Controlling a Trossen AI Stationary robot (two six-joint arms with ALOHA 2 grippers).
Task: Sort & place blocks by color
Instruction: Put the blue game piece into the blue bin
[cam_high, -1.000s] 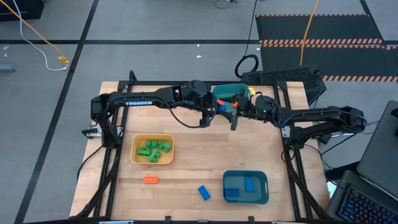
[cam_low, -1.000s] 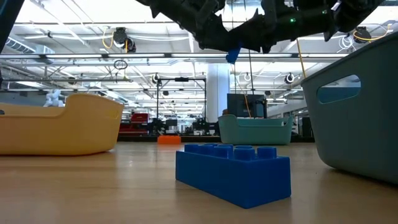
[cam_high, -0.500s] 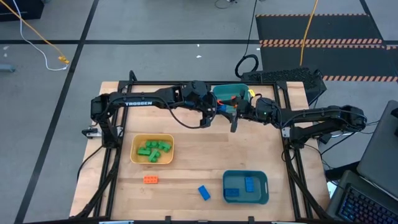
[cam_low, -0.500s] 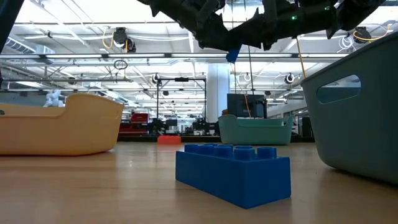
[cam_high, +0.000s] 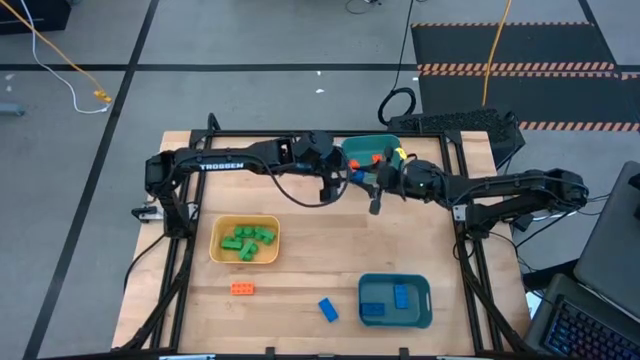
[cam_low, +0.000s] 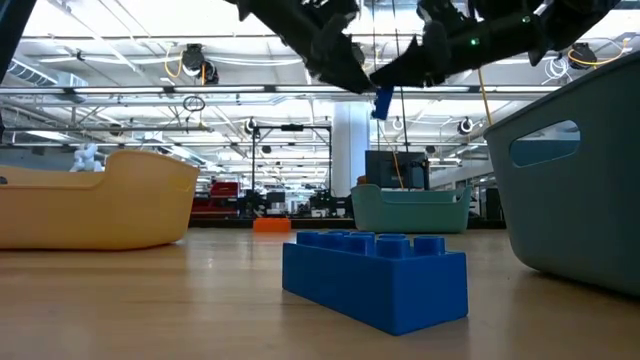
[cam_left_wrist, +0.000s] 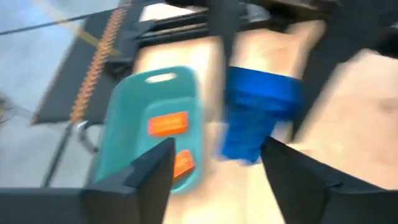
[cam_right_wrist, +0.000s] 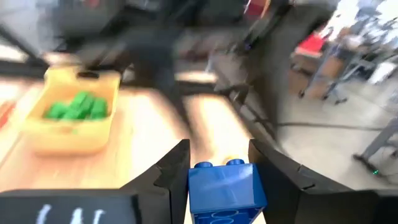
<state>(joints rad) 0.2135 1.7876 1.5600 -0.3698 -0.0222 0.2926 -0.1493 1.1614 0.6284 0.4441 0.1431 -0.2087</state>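
Left arm (cam_high: 240, 160) carries white "TROSSEN" lettering on its forearm, the only readable text in frame. Going left to right on the desk (cam_high: 300, 245): yellow tray (cam_high: 245, 240) holds the green blocks (cam_high: 247, 240), piled at mixed angles, no common axis. Orange block (cam_high: 242, 289) lies loose just below that tray, long axis across the desk. Loose blue block (cam_high: 327, 309) sits to its right, long axis skewed diagonally; in the low view it's flat on the desk with its studs up. Above desk centre the two arms meet: left end effector (cam_high: 340, 180) hangs in the air with its fingers apart, nothing between them, and the held blue block (cam_left_wrist: 258, 118) is just in front of it. Right end effector (cam_high: 373, 184) is clamped on that blue block, which sits studs outward between the fingers in the right wrist view; in the low view it hangs well above the desk with its long axis roughly vertical. Behind the meeting point, at the far desk edge, the far teal tray (cam_high: 372, 152) holds orange blocks (cam_left_wrist: 168, 124). Near-right, the near teal tray (cam_high: 395, 301) holds blue blocks (cam_high: 401, 296), one with its long axis running front to back, the other lying crosswise.
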